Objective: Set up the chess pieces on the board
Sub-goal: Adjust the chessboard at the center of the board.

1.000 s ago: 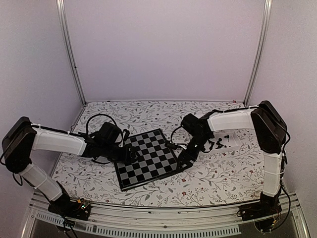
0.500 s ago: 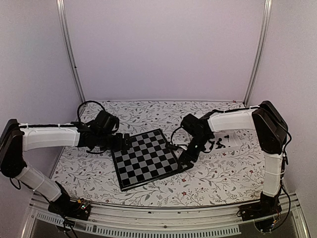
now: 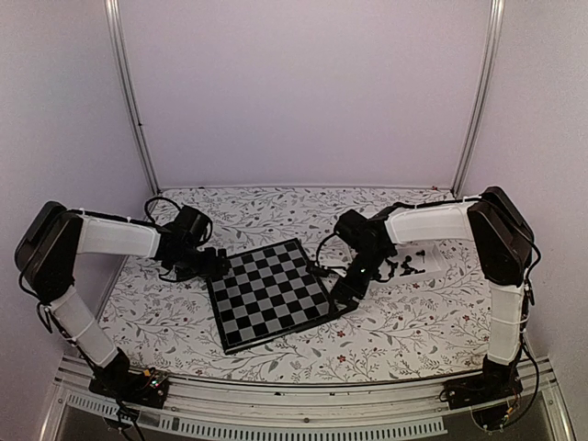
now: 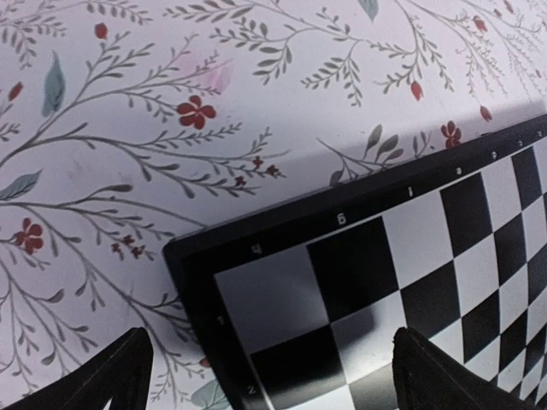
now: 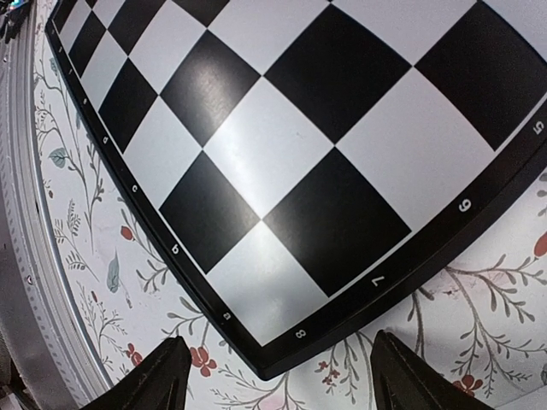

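The left jaws stand wide apart, low over the table (image 3: 386, 340). One fingertip (image 4: 115, 376) sits over the flowered cloth and the other (image 4: 436, 376) over the checks. Between them lies a corner of the board (image 3: 271, 294), with its black border and small printed rank and file marks. Nothing is clamped between these jaws.

The right jaws are also apart, holding nothing. In the right wrist view, the opposite corner of the board (image 5: 282, 171) lies between the two fingertips (image 5: 158, 380). The border there points toward the camera, and the flowered cloth shows on both sides of it. Whether the tips touch the cloth cannot be told.

The board lies flat on the table, turned at an angle and spanning the space between the two pairs of jaws.

The chess pieces (image 3: 404, 266) sit in a dark cluster on a white tray (image 3: 434, 261). The tray is near the right jaws, on the side away from the board and well apart from the left jaws.
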You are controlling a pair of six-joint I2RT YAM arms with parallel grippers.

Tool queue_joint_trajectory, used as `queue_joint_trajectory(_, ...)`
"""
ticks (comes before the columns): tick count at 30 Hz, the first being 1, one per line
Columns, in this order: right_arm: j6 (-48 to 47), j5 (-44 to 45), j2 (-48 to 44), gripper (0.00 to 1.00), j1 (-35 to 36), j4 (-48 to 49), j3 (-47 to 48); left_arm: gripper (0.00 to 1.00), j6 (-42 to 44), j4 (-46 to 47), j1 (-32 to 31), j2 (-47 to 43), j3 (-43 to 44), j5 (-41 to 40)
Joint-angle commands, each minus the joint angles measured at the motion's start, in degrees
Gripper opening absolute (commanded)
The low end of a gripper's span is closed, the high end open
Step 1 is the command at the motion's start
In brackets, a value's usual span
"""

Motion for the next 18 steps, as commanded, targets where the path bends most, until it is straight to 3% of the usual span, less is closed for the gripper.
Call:
queue_joint_trajectory(1,-0.7,0.4,0.0,0.76,2.0,0.7,-0.3,0.99,1.0,2.3,-0.3,4.3,4.4,5.4)
queue_joint_trajectory(12,-4.1,-0.9,-4.5,0.77,5.0,-0.9,-5.2,0.98,-2.0,5.2,-11.0,7.0,3.8,8.4)
queue_joint_trajectory(18,-4.4,1.8,-5.7,0.77,5.0,-1.0,-7.3,0.98,-3.1,5.7,-12.5,6.0,2.8,6.9)
